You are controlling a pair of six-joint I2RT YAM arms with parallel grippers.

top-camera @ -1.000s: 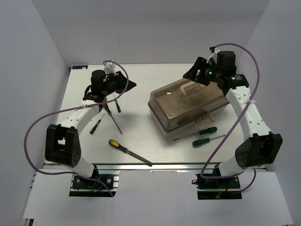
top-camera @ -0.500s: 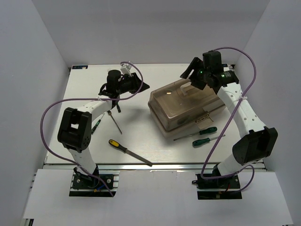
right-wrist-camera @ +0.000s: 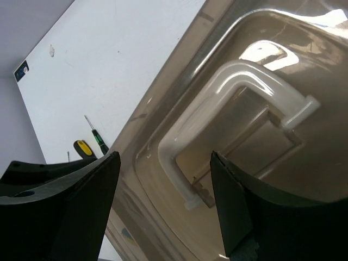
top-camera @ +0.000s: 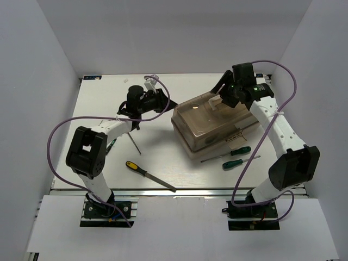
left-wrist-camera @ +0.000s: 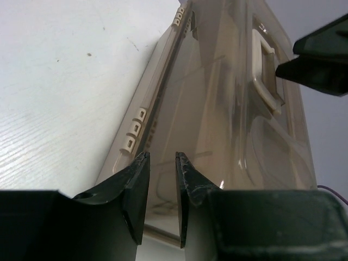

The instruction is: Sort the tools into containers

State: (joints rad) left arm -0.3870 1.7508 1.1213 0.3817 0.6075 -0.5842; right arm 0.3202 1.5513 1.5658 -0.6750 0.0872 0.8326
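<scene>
The toolbox (top-camera: 212, 125) stands right of centre with its smoky lid down and its white handle (top-camera: 219, 101) on top. My left gripper (top-camera: 163, 101) hovers at the box's left end, jaws a narrow gap apart with nothing between them (left-wrist-camera: 162, 155). My right gripper (top-camera: 224, 95) is wide open just above the handle (right-wrist-camera: 217, 103), straddling it without touching (right-wrist-camera: 165, 155). A yellow-and-black file (top-camera: 149, 175) lies near the front. Two green-and-black screwdrivers (top-camera: 238, 151) (top-camera: 235, 163) lie in front of the box. Slim dark screwdrivers (top-camera: 134, 139) (top-camera: 111, 144) lie under the left arm.
Beige hinges (left-wrist-camera: 135, 128) line the box's back side. A metal hinge plate (top-camera: 237, 137) sits on the box's near right side. White walls close in the table on the left, right and back. Purple cables loop from both arms.
My left gripper has swung right to the toolbox's left end and its jaws have opened slightly. My right gripper has moved down over the white handle.
</scene>
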